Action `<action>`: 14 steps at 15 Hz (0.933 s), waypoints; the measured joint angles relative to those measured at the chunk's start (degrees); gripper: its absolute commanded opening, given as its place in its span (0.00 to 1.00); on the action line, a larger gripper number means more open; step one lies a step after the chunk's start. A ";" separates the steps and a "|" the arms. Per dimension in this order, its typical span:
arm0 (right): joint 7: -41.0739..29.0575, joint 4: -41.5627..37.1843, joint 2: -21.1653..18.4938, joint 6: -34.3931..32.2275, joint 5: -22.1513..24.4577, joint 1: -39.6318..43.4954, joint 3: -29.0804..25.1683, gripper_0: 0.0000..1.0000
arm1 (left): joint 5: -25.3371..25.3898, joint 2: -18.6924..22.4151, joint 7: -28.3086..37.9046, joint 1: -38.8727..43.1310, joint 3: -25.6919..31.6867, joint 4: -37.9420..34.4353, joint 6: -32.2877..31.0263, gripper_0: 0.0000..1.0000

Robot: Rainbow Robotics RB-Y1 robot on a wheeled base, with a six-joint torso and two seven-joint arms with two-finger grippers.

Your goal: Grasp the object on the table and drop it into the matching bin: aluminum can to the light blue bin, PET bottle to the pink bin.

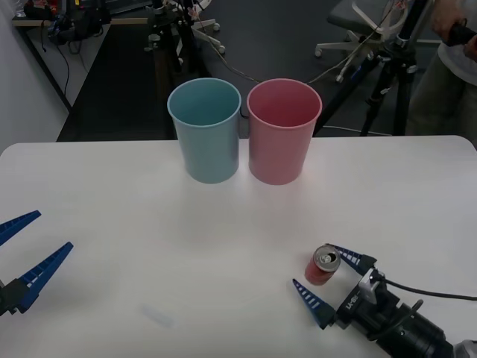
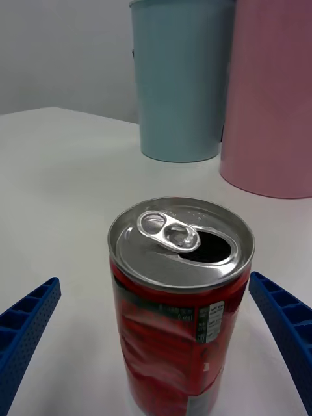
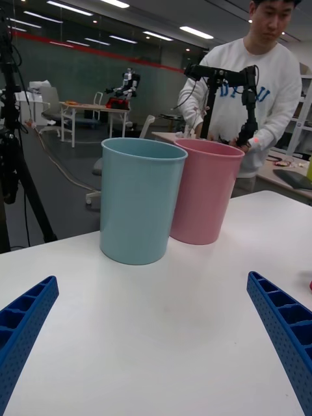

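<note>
The can (image 2: 179,305) looks like thin metal: a bare, brushed silver top with a shiny pull-tab, and a glossy red printed wall that catches light in streaks. The blue bin (image 1: 205,130) and the pink bin (image 1: 283,133) look like smooth moulded plastic with a soft satin sheen, their walls plain. The table (image 1: 112,209) is a smooth white top, matt with only faint reflections under the bins. The right gripper (image 1: 332,280) has blue, ribbed plastic-looking fingers, dull in finish, on a black body; the left gripper (image 1: 26,250) has fingers of the same ribbed blue.
</note>
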 measured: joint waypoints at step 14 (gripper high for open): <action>-0.08 0.01 0.08 0.79 -1.15 -1.19 1.71 0.00 | 0.00 0.00 0.00 0.00 0.00 0.00 0.00 1.00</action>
